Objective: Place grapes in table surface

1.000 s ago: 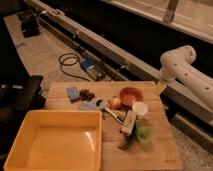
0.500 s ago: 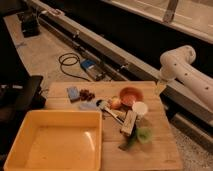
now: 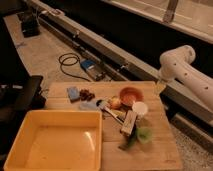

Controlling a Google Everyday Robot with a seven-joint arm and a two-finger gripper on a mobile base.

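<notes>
The bench (image 3: pixel 150 150) is light-brown wood, matt, with plank lines showing. The grapes (image 3: pixel 87 94) on it are a dark reddish-purple bumpy cluster, dull in this light. The big yellow tray (image 3: pixel 15 145) looks like smooth plastic, with a soft sheen on its bottom. The orange bowl (image 3: pixel 131 95) looks smooth and slightly glossy; the white cup (image 3: pixel 139 108) is plain and matt. The arm (image 3: pixel 185 70) has a smooth white shell. Its tool (image 3: pixel 160 87) hangs just past the bench's far right edge, fingers spread, material unclear. The floor (image 3: pixel 45 50) is grey and rough-grained.
</notes>
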